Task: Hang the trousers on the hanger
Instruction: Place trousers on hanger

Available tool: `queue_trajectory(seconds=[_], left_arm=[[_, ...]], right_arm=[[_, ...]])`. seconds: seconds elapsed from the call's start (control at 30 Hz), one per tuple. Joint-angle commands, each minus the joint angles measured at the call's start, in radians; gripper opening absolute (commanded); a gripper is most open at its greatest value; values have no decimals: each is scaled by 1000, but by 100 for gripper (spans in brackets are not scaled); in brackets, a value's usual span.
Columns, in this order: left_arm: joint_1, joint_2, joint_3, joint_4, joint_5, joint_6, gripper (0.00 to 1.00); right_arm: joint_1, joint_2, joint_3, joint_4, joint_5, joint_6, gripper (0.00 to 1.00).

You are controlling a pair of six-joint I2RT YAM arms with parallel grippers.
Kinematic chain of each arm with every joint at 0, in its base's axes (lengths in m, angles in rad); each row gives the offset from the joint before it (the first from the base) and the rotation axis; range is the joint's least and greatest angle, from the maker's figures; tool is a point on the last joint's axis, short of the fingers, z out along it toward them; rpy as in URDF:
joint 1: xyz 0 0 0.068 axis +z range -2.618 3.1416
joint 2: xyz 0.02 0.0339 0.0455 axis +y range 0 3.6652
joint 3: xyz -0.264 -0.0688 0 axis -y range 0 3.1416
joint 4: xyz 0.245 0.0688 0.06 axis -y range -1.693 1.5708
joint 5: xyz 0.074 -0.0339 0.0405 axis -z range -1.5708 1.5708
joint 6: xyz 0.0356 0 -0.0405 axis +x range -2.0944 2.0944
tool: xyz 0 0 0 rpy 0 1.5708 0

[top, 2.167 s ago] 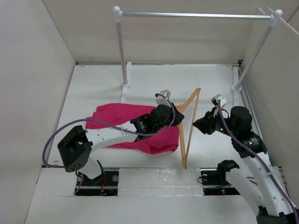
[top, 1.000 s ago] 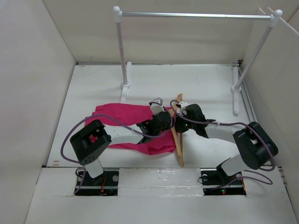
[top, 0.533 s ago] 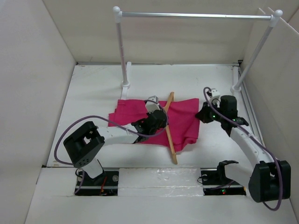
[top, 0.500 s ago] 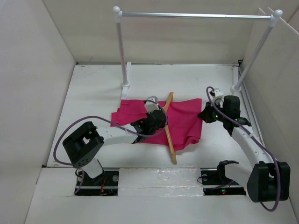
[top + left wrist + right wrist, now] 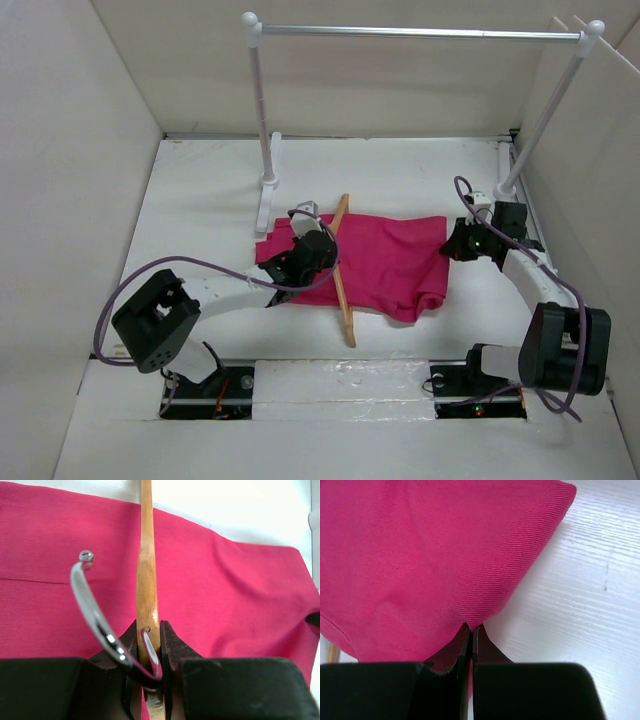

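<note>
The magenta trousers [image 5: 385, 262] lie spread across the middle of the table, folded over. The tan wooden hanger [image 5: 340, 265] stands slanted across them, with fabric on both sides of it. My left gripper [image 5: 312, 247] is shut on the hanger [image 5: 146, 587] at its top, beside the chrome hook [image 5: 92, 607]. My right gripper [image 5: 452, 245] is shut on the trousers' right edge, pinching a fold of fabric [image 5: 485, 580] between its jaws [image 5: 471, 630].
A silver rail [image 5: 420, 33] on white posts [image 5: 262, 110] spans the back of the table. The right post's foot [image 5: 505, 190] stands just behind my right gripper. White walls close in both sides.
My right gripper has pulled the trousers' edge further right, spreading the fabric. The left gripper has carried the hanger left and back a little.
</note>
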Motion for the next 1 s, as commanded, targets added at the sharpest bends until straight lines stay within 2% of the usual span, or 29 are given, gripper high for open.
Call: queue_trajectory(seconds=[0.0,0.23,0.27,0.3,0.33,0.43,0.53,0.57,0.6,0.63,0.7,0.73,0.83,0.97], left_arm=[[-30,-20,44,-64,-12,95,0],[-41,-23,98,-19,66,78,0],[-41,-20,110,-25,66,78,0],[-41,-23,148,-65,57,77,0],[-41,-32,173,-91,30,75,0],[-41,-84,299,-204,-21,107,0],[-41,-114,476,-325,-59,162,0],[-41,-118,516,-349,-66,167,0],[-41,-135,608,-411,-61,188,0],[-41,-135,609,-412,-61,189,0],[-41,-149,658,-438,-57,193,0],[-41,-150,673,-448,-55,190,0],[-41,-143,739,-484,-34,198,0],[-41,-121,863,-542,-11,225,0]], right_arm=[[32,19,23,95,-12,-8,0],[71,56,-25,167,6,13,0],[81,62,-22,161,6,15,3],[91,74,16,126,12,0,13],[91,73,39,94,20,-17,38],[132,-19,136,-43,38,-62,67],[234,-187,248,-161,41,-47,75],[276,-224,271,-181,40,5,75],[427,-313,299,-157,55,97,78],[428,-314,299,-156,55,169,78],[587,-350,297,-46,87,283,80],[635,-361,297,41,124,373,82],[779,-340,307,152,219,481,86],[854,-202,379,201,221,478,88]])
